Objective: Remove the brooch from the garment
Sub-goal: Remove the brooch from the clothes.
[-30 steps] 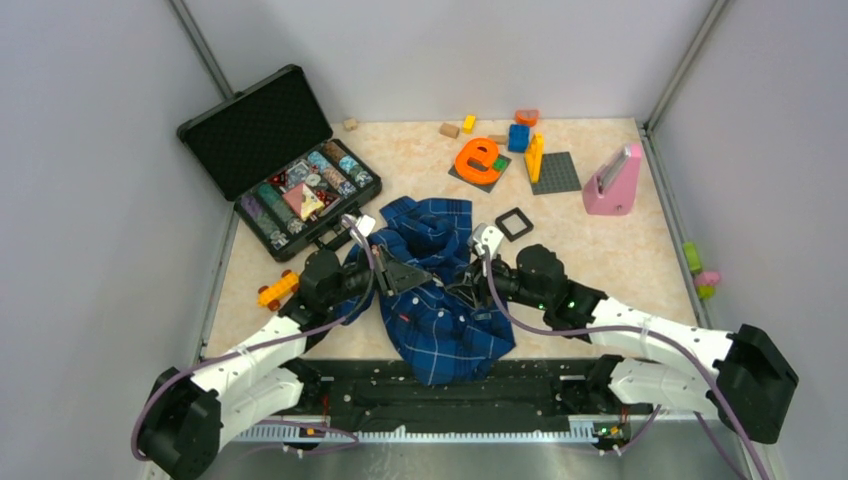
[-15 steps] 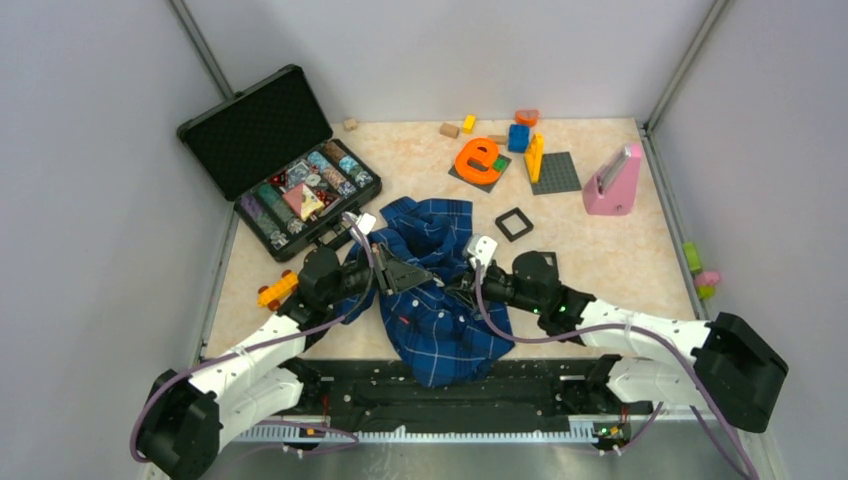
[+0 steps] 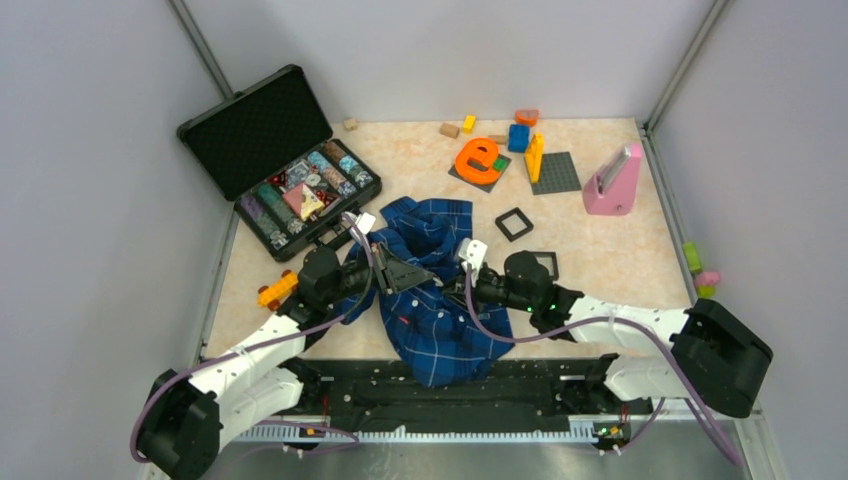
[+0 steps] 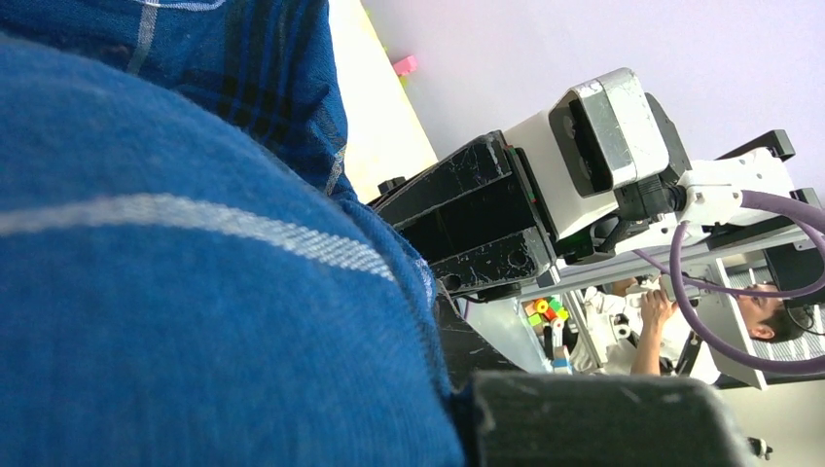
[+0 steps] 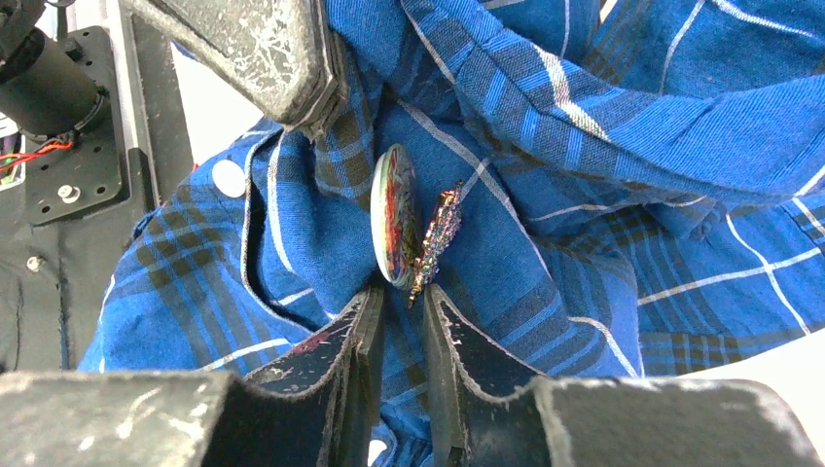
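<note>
The left gripper (image 3: 400,272) is clamped on the dark blue plaid shirt (image 5: 623,126), while the round silvery brooch (image 5: 394,214), seen edge-on, meets the narrowly parted tips of the right gripper (image 5: 401,297); whether they grip it is unclear.

An orange toy (image 3: 478,158) was shaped like a small letter "e". It lay on a dark grey plate (image 3: 488,183). A tiny red tag (image 3: 403,318) sat on the blue shirt (image 3: 445,335), but its words were too small to read. No other words or numbers could be read.
</note>
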### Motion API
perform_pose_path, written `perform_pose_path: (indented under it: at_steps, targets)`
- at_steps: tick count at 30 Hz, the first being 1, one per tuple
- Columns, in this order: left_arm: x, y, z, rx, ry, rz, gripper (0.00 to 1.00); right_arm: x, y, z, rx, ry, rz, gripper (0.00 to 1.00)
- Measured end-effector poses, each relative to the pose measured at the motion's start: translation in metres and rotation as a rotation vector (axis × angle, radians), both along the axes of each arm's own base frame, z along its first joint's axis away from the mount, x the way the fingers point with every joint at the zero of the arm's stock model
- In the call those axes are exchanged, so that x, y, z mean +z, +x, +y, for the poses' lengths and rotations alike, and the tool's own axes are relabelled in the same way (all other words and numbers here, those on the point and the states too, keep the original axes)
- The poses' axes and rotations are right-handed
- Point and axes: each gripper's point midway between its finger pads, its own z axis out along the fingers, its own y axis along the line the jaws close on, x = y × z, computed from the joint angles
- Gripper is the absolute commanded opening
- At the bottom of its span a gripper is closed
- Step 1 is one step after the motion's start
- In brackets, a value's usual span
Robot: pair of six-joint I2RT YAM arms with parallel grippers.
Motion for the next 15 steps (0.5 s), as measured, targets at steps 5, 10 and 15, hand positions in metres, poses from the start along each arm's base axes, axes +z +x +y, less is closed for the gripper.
perform_pose_path:
  at_steps: [5,10,15]
  targets:
    - [0.0004,-0.0002,-0.0001,0.000,-0.002,0.004,0.00,0.0040,0.0033,0.0028,-0.005,0.019,-0.016,0.06]
    - [0.0036,-0.0019,0.0005,-0.003,-0.009,-0.005,0.00,0.0064,0.0051,0.0032,-0.011,0.026,-0.025,0.00]
    - [0.0046,-0.0058,0.0031,-0.003,-0.003,-0.004,0.00,0.0071,0.0034,-0.0062,-0.037,0.036,-0.034,0.00]
